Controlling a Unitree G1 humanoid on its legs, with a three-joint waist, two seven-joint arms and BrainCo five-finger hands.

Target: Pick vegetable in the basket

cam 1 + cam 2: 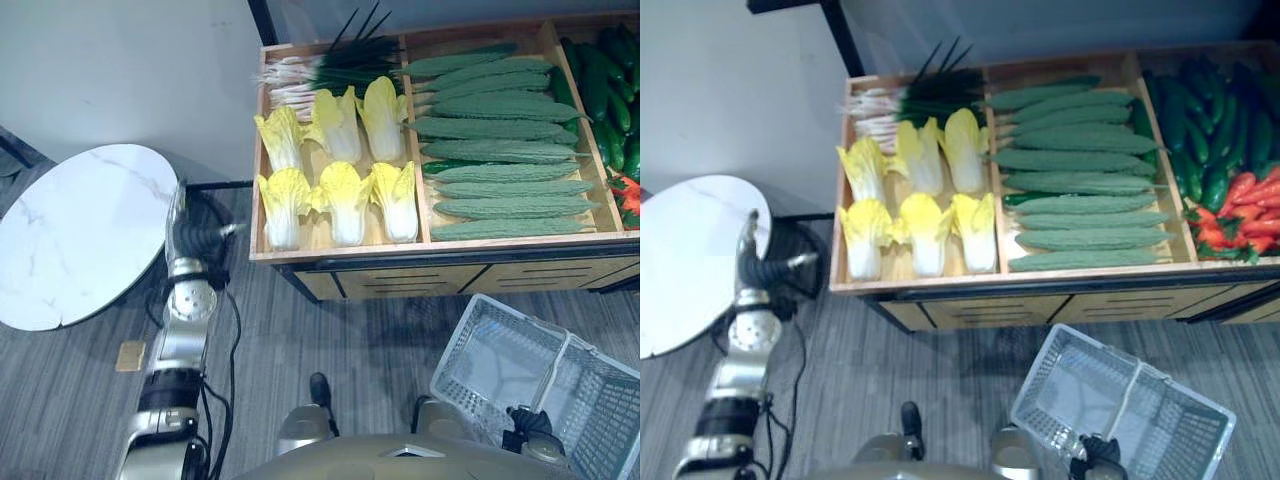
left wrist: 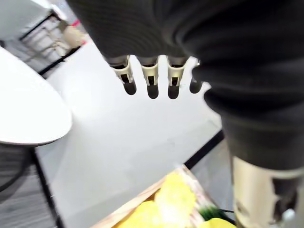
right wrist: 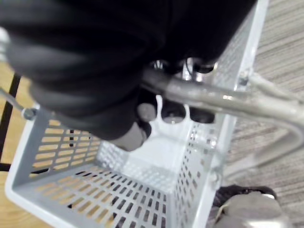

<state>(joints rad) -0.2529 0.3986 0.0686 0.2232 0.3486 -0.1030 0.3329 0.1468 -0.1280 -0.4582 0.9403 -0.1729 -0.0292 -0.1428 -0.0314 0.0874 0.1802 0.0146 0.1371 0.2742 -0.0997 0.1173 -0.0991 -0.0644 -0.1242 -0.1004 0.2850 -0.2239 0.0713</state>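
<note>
A grey plastic basket [image 1: 497, 352] hangs low at the right, empty inside, in front of the wooden display crate [image 1: 340, 252]. My right hand [image 3: 172, 113] is shut on the basket's grey handle [image 3: 216, 100], fingers curled round the bar; the eye views show it [image 1: 530, 424] at the basket's near rim. The crate holds yellow napa cabbages [image 1: 345, 198], green onions [image 1: 320, 70], bitter gourds [image 1: 500, 150], cucumbers [image 1: 610, 90] and red peppers [image 1: 1240, 215]. My left hand [image 1: 196, 240] is raised left of the crate, apart from it, fingers [image 2: 152, 78] straight and holding nothing.
A round white marble table [image 1: 80, 230] stands at the left, close beside my left arm. A pale wall rises behind it. Grey striped floor lies between the crate's front and me, and light wood drawers run under the crate.
</note>
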